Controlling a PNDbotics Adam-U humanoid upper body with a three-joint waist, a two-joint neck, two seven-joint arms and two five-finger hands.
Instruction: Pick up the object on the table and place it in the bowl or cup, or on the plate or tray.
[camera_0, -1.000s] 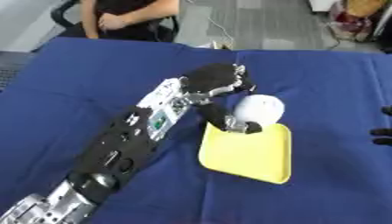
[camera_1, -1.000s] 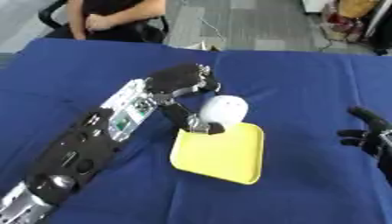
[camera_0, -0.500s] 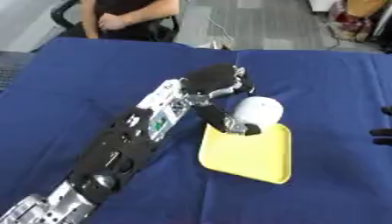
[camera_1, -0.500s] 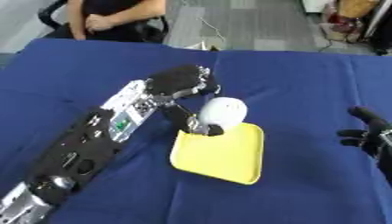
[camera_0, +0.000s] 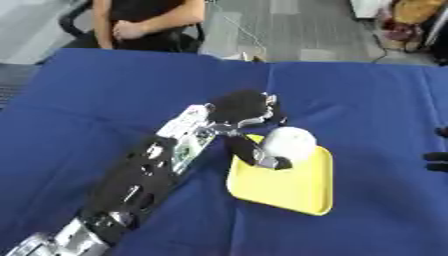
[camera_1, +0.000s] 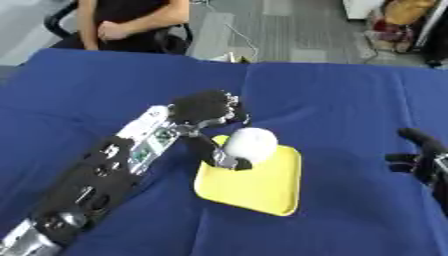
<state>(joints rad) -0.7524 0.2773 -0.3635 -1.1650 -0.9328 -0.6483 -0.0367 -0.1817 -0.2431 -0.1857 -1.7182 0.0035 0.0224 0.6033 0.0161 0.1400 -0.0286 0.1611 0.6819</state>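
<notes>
Here the placing step is still under way; the round white ball-like object (camera_0: 290, 143) is being lowered over the far part of the flat yellow square tray (camera_0: 289, 182), which lies on the blue cloth-covered worktop (camera_0: 105, 100); the left hand (camera_0: 241, 107) is holding it, thumb (camera_0: 254, 152) reaching down along the object's near side and fingers (camera_1: 229, 107) curved round behind its far-left side; the right hand (camera_1: 426, 155) rests well apart at the right edge, fingers relaxed and spread. By my judgement the next move calls for lowering the object further onto the tray, then spreading the left fingers away from it without nudging it, since a round thing near the tray's rim could roll off, then lifting the hand clear.
</notes>
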